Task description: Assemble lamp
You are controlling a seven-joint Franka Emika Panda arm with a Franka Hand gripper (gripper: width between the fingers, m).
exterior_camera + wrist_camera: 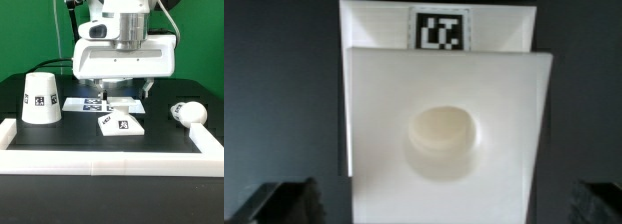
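Gripper (pixel 120 93) hung over the lamp base (pixel 121 123), its fingers spread apart

The base lay flat on the black table (pixel 60 135) near the marker board (pixel 88 103); the wrist view showed its round socket (pixel 445 136) and the two fingers (pixel 285 203) standing either side of it, holding nothing. The shade (pixel 40 97) stood at the exterior view's left and the bulb (pixel 186 112) lay at its right, both well apart from the base

A white base (pixel 446 100) is seen from above on a dark surface (pixel 278 90). An oval hollow (pixel 445 135) is sunk into its middle, and a black-and-white tag (pixel 439 30) is fixed at one end. Two dark fingers (pixel 278 203) are spread wide, clear of the base.
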